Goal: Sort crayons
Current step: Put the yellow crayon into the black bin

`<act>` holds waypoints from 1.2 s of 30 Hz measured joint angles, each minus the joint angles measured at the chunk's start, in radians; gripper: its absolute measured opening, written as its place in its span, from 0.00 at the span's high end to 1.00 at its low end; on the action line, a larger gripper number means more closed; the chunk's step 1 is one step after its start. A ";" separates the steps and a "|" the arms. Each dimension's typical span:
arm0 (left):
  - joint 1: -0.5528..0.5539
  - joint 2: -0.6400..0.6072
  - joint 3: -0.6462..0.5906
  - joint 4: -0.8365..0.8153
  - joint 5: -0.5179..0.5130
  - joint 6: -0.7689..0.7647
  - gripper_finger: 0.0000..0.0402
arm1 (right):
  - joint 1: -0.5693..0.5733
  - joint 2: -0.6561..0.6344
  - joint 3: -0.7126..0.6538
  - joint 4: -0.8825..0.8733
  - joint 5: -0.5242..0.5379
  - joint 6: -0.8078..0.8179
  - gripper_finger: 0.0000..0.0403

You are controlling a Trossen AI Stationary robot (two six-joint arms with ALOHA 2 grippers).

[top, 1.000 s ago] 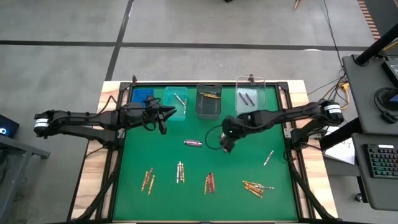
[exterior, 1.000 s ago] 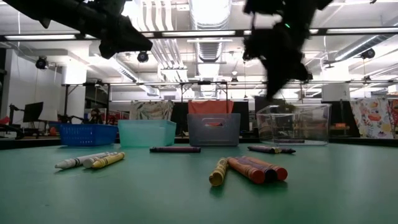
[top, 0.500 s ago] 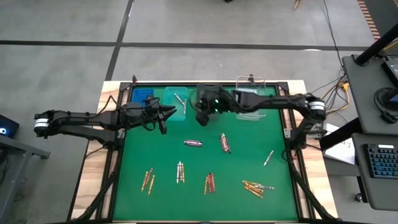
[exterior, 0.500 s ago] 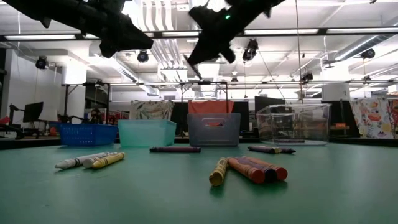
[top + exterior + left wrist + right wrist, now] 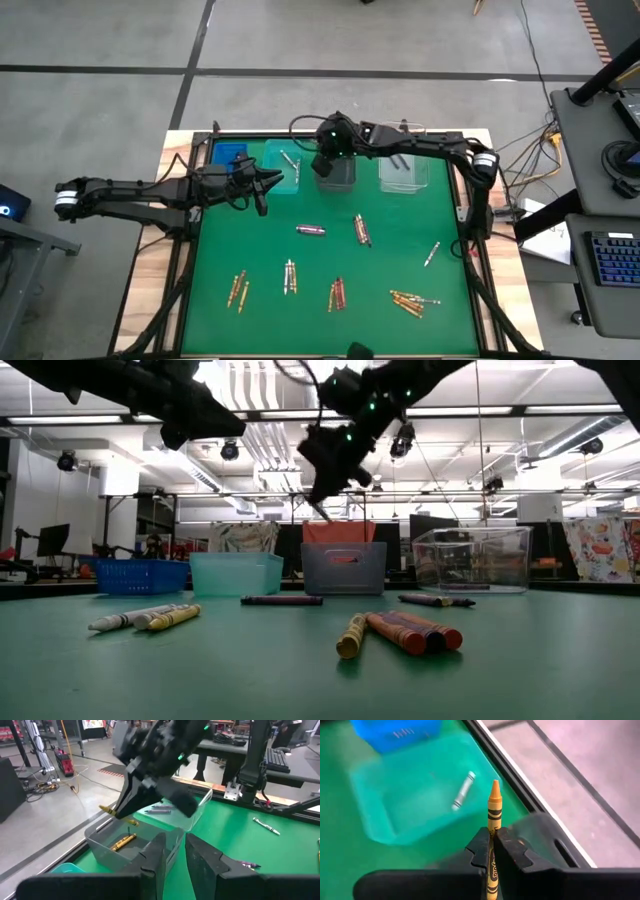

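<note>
The right gripper (image 5: 491,851) is closed on a thin gold-orange crayon (image 5: 493,815); the stick passes between the two dark fingers (image 5: 479,851) and its tip points out beyond them. In the high view this gripper (image 5: 325,166) hangs over the grey plastic bin (image 5: 340,176) at upper centre. The left gripper (image 5: 268,183) waits at the teal plastic bin (image 5: 278,178), upper left of centre, its fingers a little apart and holding nothing.

Four bins stand in a row: a blue basket (image 5: 228,154), the teal, the grey and a clear box (image 5: 405,174). Two silver-grey crayons lie in the teal bin. On the green table mat (image 5: 390,245) lie a small bunch of purple crayons (image 5: 310,230) and several small groups, which I cannot count surely
</note>
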 joint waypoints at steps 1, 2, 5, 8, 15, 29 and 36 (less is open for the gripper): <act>0.000 0.000 0.000 0.000 0.000 0.000 0.86 | -0.008 0.010 0.000 -0.006 0.000 -0.009 0.97; 0.000 -0.001 0.000 0.000 0.000 0.000 0.86 | -0.016 0.020 0.000 -0.013 0.001 -0.024 0.97; 0.000 -0.001 0.000 0.000 0.000 0.000 0.86 | -0.034 0.046 0.000 -0.028 0.000 -0.069 0.97; 0.000 -0.001 0.000 0.000 0.000 0.000 0.86 | -0.047 0.062 0.000 -0.066 -0.001 -0.128 0.97; 0.000 -0.001 0.000 0.000 -0.017 0.001 0.86 | -0.066 0.092 0.000 -0.158 0.000 -0.232 0.97; 0.000 0.002 0.000 -0.001 -0.017 0.001 0.86 | -0.099 0.141 0.000 -0.132 0.000 -0.294 0.97; 0.000 0.002 0.000 -0.001 -0.018 0.024 0.86 | -0.106 0.141 0.000 -0.130 0.000 -0.268 0.97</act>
